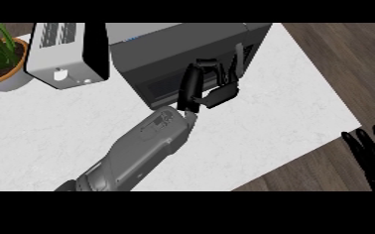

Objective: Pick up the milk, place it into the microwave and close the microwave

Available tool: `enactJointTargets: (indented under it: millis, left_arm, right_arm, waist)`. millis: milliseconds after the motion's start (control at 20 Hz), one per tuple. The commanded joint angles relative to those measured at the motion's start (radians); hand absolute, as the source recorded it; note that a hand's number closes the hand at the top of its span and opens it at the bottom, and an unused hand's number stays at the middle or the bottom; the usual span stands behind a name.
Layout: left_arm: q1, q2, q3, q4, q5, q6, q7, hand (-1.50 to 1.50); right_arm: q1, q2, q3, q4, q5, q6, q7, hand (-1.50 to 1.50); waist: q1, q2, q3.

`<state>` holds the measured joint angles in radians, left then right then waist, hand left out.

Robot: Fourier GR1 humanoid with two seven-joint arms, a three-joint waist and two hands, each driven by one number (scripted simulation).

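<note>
The dark grey microwave (183,42) stands at the back middle of the white counter (278,114). Its door (157,87) looks shut against the body, with the handle (238,59) at its right end. My left hand (192,87) is at the door front, fingers (209,65) curled near the handle and thumb out to the right. It holds nothing. No milk shows in the view. My right hand (360,148) rests open at the right edge, fingers up.
A white appliance (62,54) with vent slots and a black side stands left of the microwave. A potted plant (11,59) is at the far left edge. Wooden floor (322,173) shows beyond the counter's right edge.
</note>
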<state>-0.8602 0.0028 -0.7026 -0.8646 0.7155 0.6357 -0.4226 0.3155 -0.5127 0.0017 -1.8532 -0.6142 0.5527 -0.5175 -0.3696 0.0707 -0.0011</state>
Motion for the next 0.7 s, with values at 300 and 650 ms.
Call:
enactJointTargets:
  millis: [300,650]
  left_arm:
    - [-0.09,-0.003,0.033,0.087,0.038,-0.023,-0.022,1.5]
    - [-0.09,-0.003,0.022,0.102,0.057,-0.026,-0.047,1.5]
  right_arm:
    - [0.023,-0.013,-0.002,-0.028,-0.078,0.04,0.009,-1.5]
    - [0.04,-0.046,-0.009,-0.058,-0.103,0.062,0.033,-1.5]
  waist:
    - [-0.016,0.022,0.002]
    - [-0.019,0.023,0.001]
